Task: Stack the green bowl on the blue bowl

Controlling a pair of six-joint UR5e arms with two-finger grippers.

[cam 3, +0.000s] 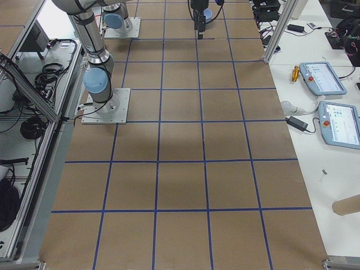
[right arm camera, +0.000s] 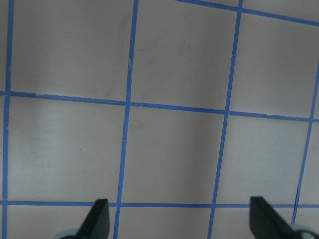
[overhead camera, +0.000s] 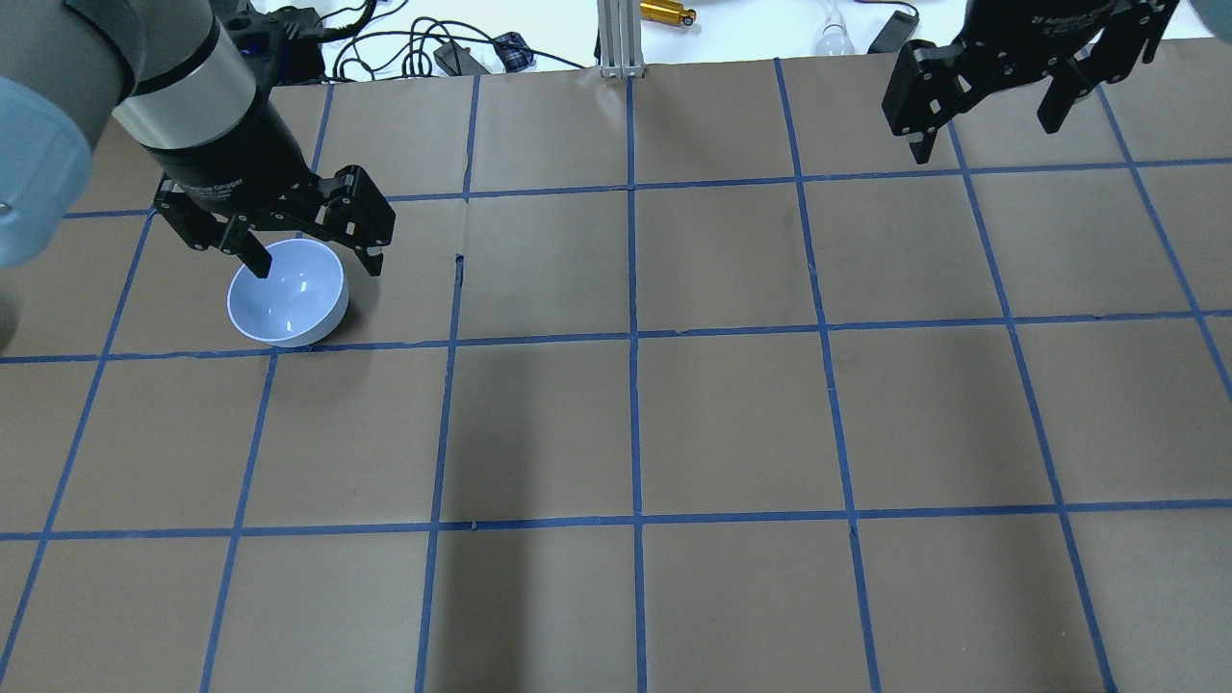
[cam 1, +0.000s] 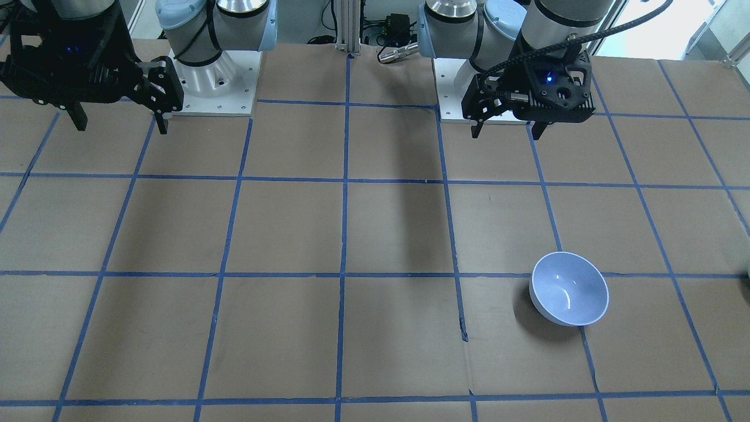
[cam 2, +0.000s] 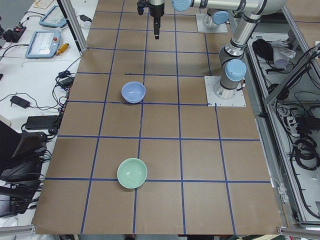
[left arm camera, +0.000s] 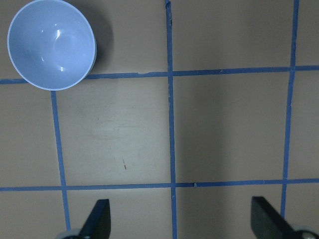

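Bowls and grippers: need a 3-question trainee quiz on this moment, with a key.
1. Which one shows in the left wrist view: the green bowl or the blue bowl?
2. True or false: the green bowl is already stacked in the blue bowl.
3. The left gripper has its jaws: A) open, holding nothing; B) shut on the blue bowl; C) shut on the green bowl.

Key: 1) blue bowl. 2) False: they stand apart on the table. 3) A.
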